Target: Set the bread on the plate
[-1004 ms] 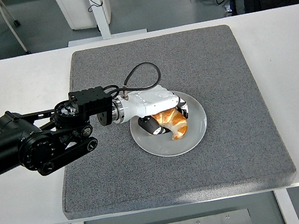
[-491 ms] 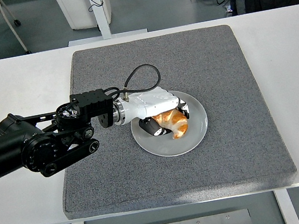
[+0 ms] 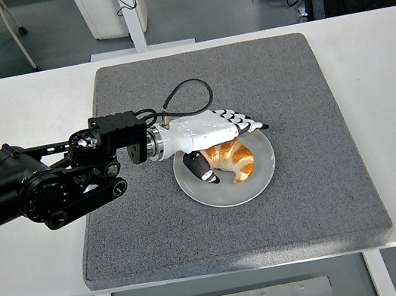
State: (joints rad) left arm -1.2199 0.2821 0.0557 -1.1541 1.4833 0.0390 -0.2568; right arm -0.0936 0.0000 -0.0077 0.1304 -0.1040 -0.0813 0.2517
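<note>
Now that the bread lies on the plate, we think the job is nearly done. Our left robot hand hovers over it, fingers spread flat, seemingly holding nothing. What is left is pulling that arm away.

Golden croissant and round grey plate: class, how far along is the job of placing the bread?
Done: the golden-brown croissant lies on the round grey plate, on the dark grey mat. In hand: the white left hand hovers over it, fingers spread, gripping nothing. Left: only drawing the arm away. The right arm is out of view.
</note>
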